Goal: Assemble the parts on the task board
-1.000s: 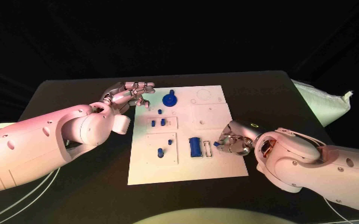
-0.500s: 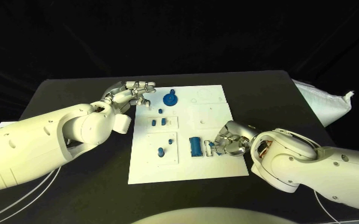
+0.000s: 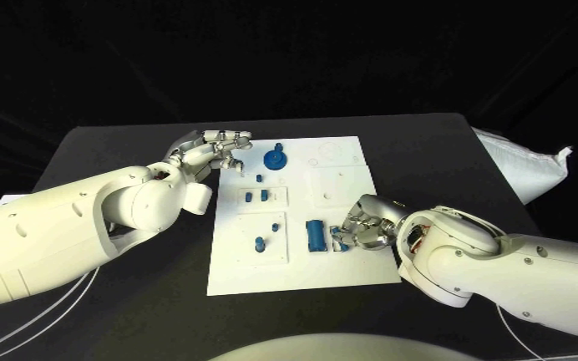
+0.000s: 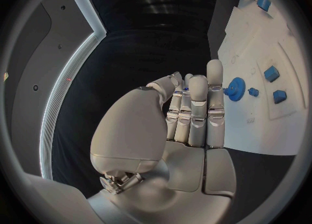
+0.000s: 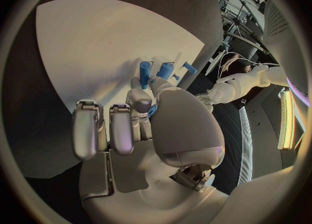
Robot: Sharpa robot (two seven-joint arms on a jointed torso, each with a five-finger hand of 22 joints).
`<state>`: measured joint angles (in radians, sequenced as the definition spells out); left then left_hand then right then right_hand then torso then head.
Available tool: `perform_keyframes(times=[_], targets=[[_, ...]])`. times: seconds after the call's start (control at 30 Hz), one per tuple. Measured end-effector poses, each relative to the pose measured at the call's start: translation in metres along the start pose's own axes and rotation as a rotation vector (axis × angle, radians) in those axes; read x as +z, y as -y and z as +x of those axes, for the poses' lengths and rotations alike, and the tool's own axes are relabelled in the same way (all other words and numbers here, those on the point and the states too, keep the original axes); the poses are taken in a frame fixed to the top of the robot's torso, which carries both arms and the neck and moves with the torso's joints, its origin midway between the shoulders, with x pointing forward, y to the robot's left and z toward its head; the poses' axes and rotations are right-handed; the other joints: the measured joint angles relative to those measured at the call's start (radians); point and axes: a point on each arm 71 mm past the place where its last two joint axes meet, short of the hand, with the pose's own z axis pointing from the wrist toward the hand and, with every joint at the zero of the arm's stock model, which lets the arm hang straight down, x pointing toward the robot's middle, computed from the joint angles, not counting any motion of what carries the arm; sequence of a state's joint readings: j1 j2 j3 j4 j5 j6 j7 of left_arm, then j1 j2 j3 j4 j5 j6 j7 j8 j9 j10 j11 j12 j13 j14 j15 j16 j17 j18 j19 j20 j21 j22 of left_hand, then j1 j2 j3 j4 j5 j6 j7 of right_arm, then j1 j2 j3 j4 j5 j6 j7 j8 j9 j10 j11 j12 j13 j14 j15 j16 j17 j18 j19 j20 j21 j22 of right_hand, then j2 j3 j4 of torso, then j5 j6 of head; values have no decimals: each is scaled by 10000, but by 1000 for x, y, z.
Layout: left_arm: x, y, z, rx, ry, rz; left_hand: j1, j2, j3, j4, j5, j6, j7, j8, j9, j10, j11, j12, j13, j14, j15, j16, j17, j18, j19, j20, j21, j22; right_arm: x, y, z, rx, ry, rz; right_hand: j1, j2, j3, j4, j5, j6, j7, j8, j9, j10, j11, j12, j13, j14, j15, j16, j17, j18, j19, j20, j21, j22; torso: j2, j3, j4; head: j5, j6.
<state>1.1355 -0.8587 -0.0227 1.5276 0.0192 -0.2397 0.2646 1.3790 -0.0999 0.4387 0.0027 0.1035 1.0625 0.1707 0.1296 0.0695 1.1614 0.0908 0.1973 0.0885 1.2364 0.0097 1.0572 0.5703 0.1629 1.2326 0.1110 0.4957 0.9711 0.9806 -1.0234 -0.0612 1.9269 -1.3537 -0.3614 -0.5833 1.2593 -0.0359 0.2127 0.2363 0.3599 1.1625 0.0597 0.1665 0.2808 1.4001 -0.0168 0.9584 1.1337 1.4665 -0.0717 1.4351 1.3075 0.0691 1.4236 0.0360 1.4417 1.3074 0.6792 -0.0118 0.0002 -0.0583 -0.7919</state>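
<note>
The white task board [image 3: 349, 185] lies mid-table. My right hand [image 3: 364, 229] hovers over its near right part, beside an upright blue block [image 3: 314, 236]. It pinches a small blue part [image 3: 341, 246] between thumb and finger; in the right wrist view that small blue part [image 5: 151, 110] peeks out under the fingers [image 5: 120, 125], with blue pegs [image 5: 144, 73] beyond on the board [image 5: 98, 42]. My left hand [image 3: 215, 154] hovers at the board's far left corner and holds nothing. Its fingers [image 4: 195, 104] are stretched toward a blue gear [image 4: 235, 87], also seen in the head view as the blue gear [image 3: 275, 160].
Small blue pieces stand in the left panels: a pair [image 3: 256, 196], one above [image 3: 259, 179], and two lower ones [image 3: 275, 228] [image 3: 258, 245]. A white bag [image 3: 524, 165] lies at the table's right edge. Bare black table surrounds the board.
My right hand has moved left over the board, bringing the small blue part close to the blue block. The left hand has stayed put.
</note>
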Motion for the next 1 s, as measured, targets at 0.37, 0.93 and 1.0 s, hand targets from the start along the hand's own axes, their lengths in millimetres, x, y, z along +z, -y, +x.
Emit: perform_keyframes(times=[0.37,0.93,1.0], targets=[[0,0,1,-4,-19,-24,0,0,0,0,0,0,0,0,0,0,0,0,0,0,1,0,0,0,0,0,0,0,4,-1,-1,-230,37,4,-277,-62,-210,236,29,174,-105,114,41,78,-29,113,77,0,0,39,-1,0,36,-36,60,-1,-1,2,-6,2,-29],[1,-1,1,-9,-38,-49,0,0,0,0,0,-1,0,0,0,-36,36,0,0,-15,16,0,-30,1,0,0,0,-8,3,-2,0,-499,42,-28,-1367,-235,-1756,505,-1316,220,-81,50,92,80,-27,113,222,-37,-36,39,6,0,35,-35,59,6,-10,9,-12,4,-26],[1,-1,1,-9,-38,-54,0,0,-28,-28,0,0,0,0,-5,-36,36,0,0,-15,16,0,-47,1,0,0,0,-8,3,-2,0,-525,50,-41,-1367,-235,-1769,518,-1346,220,-81,50,101,79,-27,113,221,-37,-36,39,6,0,35,-35,59,6,-10,11,-12,4,-30]])
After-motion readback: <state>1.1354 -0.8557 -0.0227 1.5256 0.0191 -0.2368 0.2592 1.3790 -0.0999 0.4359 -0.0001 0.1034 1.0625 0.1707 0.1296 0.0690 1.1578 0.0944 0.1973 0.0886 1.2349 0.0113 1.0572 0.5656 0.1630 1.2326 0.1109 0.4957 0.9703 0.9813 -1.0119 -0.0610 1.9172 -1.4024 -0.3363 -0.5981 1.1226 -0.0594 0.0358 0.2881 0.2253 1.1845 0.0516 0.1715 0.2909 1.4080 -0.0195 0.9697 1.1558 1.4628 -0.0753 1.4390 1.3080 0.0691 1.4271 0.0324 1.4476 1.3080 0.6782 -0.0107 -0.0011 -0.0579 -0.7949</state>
